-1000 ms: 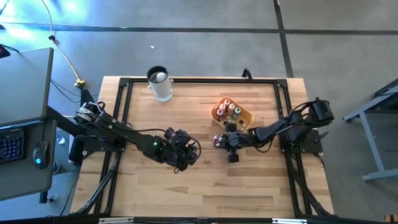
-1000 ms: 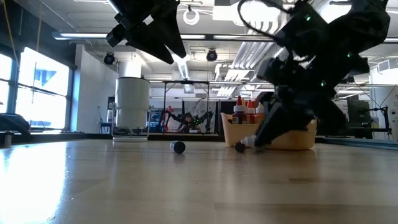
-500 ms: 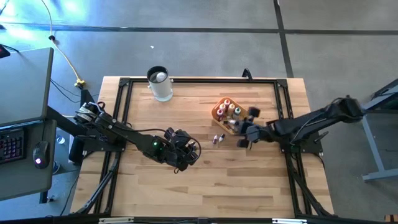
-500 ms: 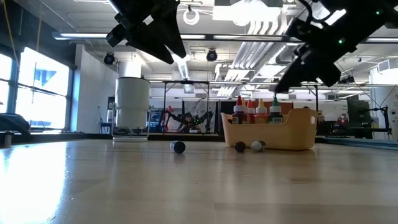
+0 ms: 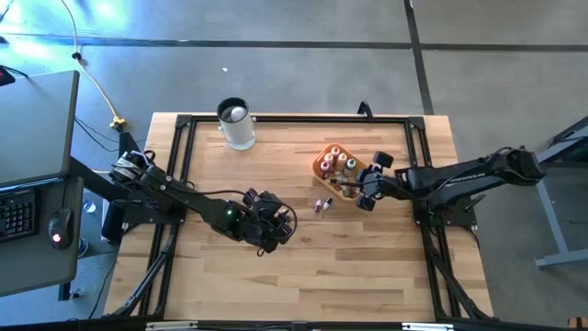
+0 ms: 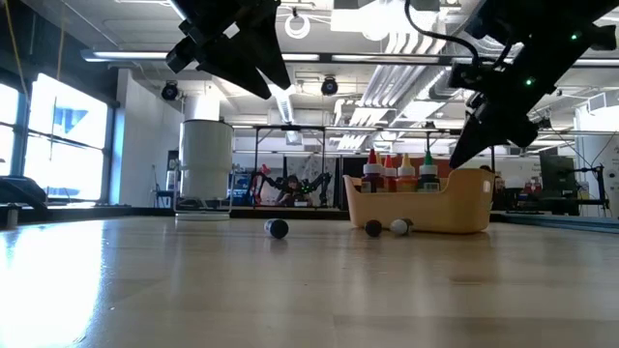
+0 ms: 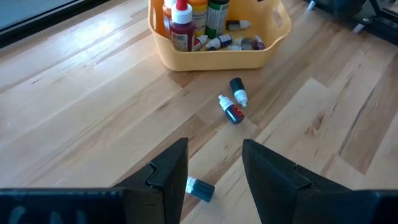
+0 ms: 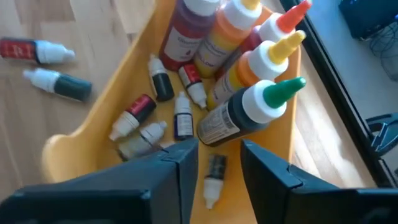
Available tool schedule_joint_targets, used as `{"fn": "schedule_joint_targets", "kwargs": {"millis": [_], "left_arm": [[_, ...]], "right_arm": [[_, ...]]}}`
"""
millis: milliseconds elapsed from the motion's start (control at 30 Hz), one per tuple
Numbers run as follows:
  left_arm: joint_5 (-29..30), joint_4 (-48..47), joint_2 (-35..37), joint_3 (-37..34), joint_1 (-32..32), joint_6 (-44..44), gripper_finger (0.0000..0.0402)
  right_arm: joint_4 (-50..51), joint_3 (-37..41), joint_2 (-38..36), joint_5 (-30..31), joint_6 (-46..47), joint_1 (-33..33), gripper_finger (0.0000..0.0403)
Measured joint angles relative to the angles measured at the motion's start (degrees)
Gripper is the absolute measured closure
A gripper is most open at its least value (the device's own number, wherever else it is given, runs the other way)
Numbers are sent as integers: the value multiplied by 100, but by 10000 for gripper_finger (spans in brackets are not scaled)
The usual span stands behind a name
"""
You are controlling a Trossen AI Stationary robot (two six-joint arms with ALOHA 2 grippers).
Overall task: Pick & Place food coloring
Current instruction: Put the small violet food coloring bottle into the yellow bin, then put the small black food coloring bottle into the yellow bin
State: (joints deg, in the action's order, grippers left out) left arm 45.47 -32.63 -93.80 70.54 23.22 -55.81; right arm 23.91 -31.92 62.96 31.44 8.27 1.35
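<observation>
Nearest the front of the table, the left tool [image 5: 276,228] hovers with its fingers spread and nothing between them. Just under it lies one small food coloring bottle [image 7: 200,189], on its side on the bare wood.

Further in, toward one o'clock from that tool, two more little bottles [image 5: 322,205] lie side by side, close together and just short of the yellow tray [image 5: 363,170]. They look light, stiff plastic with smooth round bodies, so they will likely roll or squirt away if pinched off-centre. The safest hold is probably across the middle of the body, jaws square to its length, not on the tapered cap.

Beyond them, the right tool [image 5: 366,182] hangs over the tray's near edge, fingers parted and empty, a small bottle [image 8: 214,179] lying just below the gap. Inside the tray, several small bottles lie loose beside tall squeeze bottles [image 8: 249,112], which crowd any reach.

At eleven o'clock, far back, stands a white canister [image 5: 236,124].
</observation>
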Motion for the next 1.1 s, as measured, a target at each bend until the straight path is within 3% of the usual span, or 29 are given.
{"fn": "schedule_joint_targets", "kwargs": {"millis": [233, 467, 733, 1100], "left_arm": [[-4, 30, 0, 0, 0, -51, 250], [-515, 45, -2, 0, 0, -639, 250], [-1015, 10, -283, -1, -37, -2790, 250], [-2852, -75, -924, -4, -929, -3517, 250]], "right_arm": [[-391, 0, 371, -76, -349, 1, 254], [-1539, 0, 459, -1032, -809, 307, 232], [-1937, -2, 450, -1086, -876, 600, 237], [-1924, -2, 450, -1084, -876, 620, 238]]}}
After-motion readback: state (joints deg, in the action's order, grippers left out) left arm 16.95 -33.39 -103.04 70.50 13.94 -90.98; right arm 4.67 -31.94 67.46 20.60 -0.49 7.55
